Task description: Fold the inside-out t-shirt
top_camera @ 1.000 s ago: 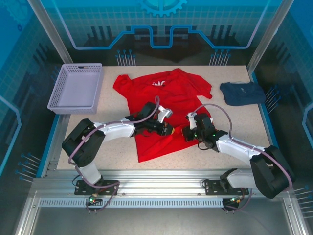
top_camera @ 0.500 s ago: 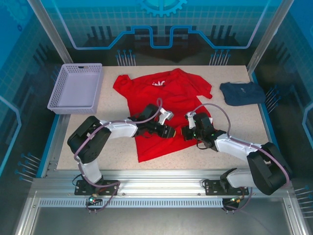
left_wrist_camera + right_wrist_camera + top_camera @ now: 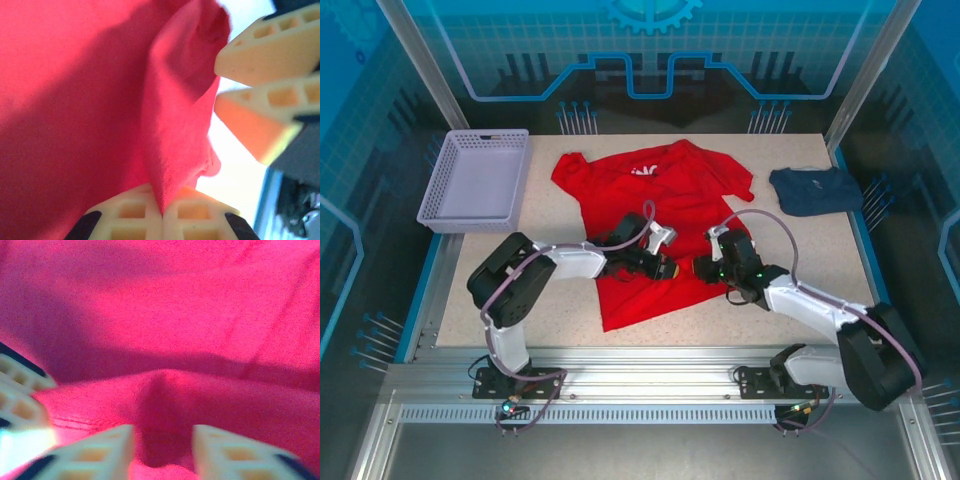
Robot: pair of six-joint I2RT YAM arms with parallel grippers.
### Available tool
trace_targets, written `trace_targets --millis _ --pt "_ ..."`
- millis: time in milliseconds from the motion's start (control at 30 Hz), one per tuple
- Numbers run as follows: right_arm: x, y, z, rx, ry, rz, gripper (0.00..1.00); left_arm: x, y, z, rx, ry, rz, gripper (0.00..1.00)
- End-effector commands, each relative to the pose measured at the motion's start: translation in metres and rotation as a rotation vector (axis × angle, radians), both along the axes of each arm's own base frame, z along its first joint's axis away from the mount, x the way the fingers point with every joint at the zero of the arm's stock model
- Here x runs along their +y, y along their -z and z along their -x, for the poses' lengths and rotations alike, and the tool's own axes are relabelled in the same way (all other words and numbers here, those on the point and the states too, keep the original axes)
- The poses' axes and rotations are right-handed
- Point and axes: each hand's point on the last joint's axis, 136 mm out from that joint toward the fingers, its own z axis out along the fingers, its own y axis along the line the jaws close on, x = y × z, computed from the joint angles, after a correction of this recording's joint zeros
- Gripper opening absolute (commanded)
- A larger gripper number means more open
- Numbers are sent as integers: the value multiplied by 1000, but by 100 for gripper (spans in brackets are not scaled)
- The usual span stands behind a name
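Bright red soft cloth t-shirt (image 3: 665,195) spread flat near the middle of the speckled beige table (image 3: 560,300), collar toward the far edge and hem toward the arms. Both grippers meet over its lower right part. Left gripper (image 3: 161,216): fingers pressed together on a raised ridge of the red cloth. Right gripper (image 3: 162,450): shut a second ago, its fingers now stand apart with a soft hump of cloth lying unclamped between them. The shirt's outline in the overhead view is unchanged over that second. Judgement: the right side has let go, perhaps to re-seat its pinch, so only the left holds the shirt and no fold has begun. Lavender perforated plastic basket (image 3: 475,180) and dark navy folded garment (image 3: 815,190) lie well apart from the grippers.
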Motion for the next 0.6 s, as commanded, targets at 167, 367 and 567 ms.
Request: trace_targets --millis 167,367,567 --pt "32 -33 37 -322 -256 -67 71 15 -107 -16 -136 -114 103 0" --pt "68 -15 23 -340 -312 36 64 17 -130 -16 -162 -90 74 0" --pt "75 18 -3 -343 -253 138 47 20 -142 -18 -178 -84 65 0"
